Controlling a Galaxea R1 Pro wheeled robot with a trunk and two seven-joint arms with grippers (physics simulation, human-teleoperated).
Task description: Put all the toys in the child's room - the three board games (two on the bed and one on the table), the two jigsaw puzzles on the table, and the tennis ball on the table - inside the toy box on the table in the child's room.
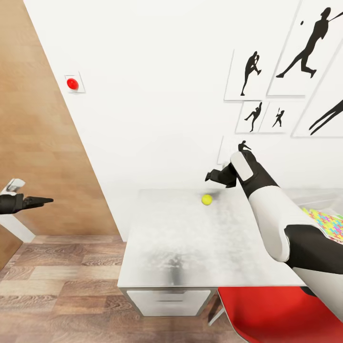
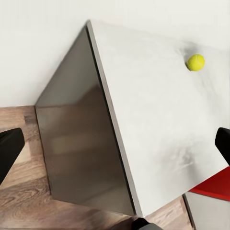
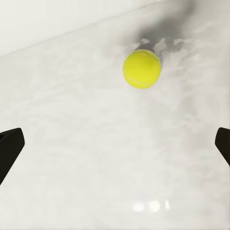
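Observation:
The yellow tennis ball point(image 1: 206, 199) rests on the pale grey table point(image 1: 171, 238), near its back edge. My right gripper point(image 1: 210, 176) hovers just above and behind the ball, open and empty. In the right wrist view the ball point(image 3: 142, 68) lies ahead of the gripper point(image 3: 115, 148), beyond the wide-spread fingertips point(image 3: 9, 149). A colourful jigsaw puzzle point(image 1: 328, 222) peeks out at the table's right, behind my right arm. My left gripper point(image 1: 42, 201) hangs open over the floor, far left of the table. Its wrist view shows the table's side panel point(image 2: 76, 148) and the ball point(image 2: 195, 62).
A red chair point(image 1: 271, 309) stands at the table's front right. A drawer unit point(image 1: 166, 301) sits under the table's front. The white wall carries black silhouette pictures point(image 1: 305, 47) and a red button point(image 1: 72, 84). A wooden panel point(image 1: 43, 143) and wood floor point(image 1: 57, 295) lie left.

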